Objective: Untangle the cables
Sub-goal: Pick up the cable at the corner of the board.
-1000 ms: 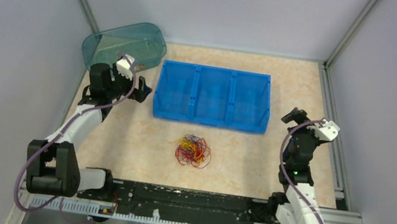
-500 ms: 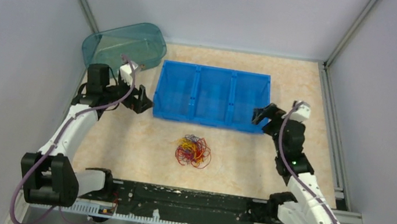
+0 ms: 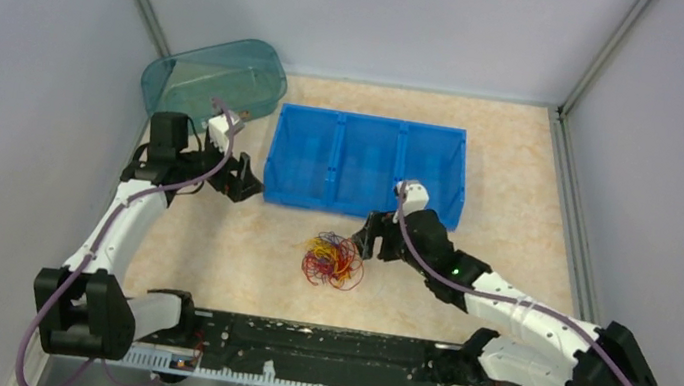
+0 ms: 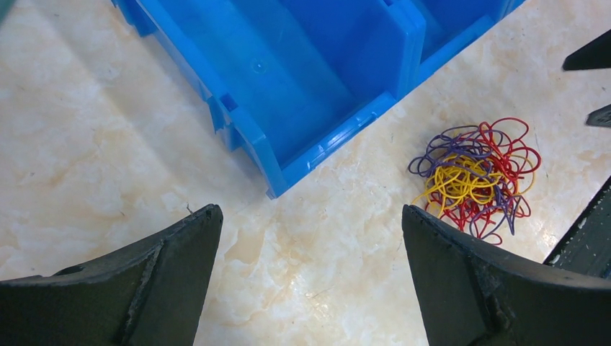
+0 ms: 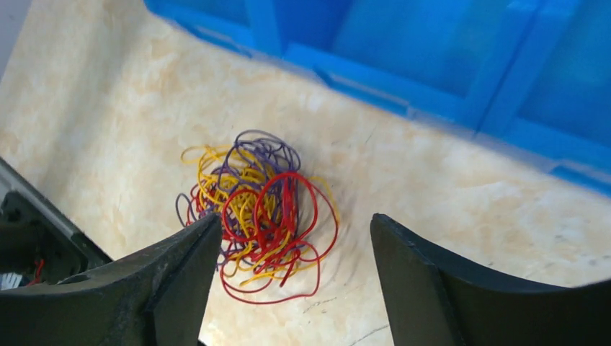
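The cables (image 3: 333,259) lie as one tangled ball of thin red, yellow and purple wires on the marble tabletop, in front of the blue bin. My right gripper (image 3: 369,239) hovers just right of the ball, jaws open; in the right wrist view the cables (image 5: 257,209) sit near its left finger (image 5: 180,267), untouched. My left gripper (image 3: 241,177) stands open by the bin's left end with nothing between its fingers; the cables (image 4: 475,173) show at the right of its view.
A blue three-compartment bin (image 3: 366,165) stands behind the tangle. A teal translucent lid or tub (image 3: 214,77) leans at the back left corner. Metal rails run along the near edge and right side of the table.
My right arm has swung from the right side in toward the cable ball and its jaws have narrowed a little. The left gripper has edged toward the bin's left end.
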You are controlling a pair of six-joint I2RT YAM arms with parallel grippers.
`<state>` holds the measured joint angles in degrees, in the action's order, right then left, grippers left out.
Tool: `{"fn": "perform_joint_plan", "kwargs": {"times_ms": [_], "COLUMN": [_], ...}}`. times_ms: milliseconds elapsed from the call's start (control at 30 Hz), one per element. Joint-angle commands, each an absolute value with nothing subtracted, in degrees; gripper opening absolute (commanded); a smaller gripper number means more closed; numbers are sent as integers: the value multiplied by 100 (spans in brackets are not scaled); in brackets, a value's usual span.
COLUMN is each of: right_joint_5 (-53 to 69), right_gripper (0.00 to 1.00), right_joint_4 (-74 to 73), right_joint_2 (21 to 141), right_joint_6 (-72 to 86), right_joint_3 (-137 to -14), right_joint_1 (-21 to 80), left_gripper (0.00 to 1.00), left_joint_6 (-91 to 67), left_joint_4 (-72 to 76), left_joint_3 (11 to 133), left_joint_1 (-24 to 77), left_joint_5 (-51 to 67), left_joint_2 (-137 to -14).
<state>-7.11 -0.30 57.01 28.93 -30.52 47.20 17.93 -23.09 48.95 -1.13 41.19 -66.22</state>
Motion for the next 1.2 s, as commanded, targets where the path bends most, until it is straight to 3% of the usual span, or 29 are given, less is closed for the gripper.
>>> {"fn": "perform_joint_plan", "kwargs": {"times_ms": [0, 267, 567, 867, 1167], "right_joint_5": [-266, 169, 107, 403, 1446], "right_gripper": [71, 48, 33, 3, 0], "right_joint_4": [417, 841, 915, 1030, 987], "right_joint_2": [6268, 6908, 7497, 7473, 7071], "right_joint_6": [2919, 2879, 2687, 2628, 2636], "right_joint_3": [-3392, -3414, -3595, -3752, -4317], "right_joint_1": [4925, 4945, 4943, 4944, 4954], "left_gripper": [100, 100, 100, 100, 100], "left_joint_6": [1935, 2047, 2098, 2135, 2586], "left_joint_4": [-2473, -2643, -2748, -2877, -3388], "left_joint_3": [5114, 5144, 5150, 5144, 5308], "left_joint_1": [-141, -144, -144, -142, -93], "left_joint_5": [4339, 4303, 4423, 4574, 5146], "left_joint_2": [-6461, -6349, -6224, -6133, -5845]}}
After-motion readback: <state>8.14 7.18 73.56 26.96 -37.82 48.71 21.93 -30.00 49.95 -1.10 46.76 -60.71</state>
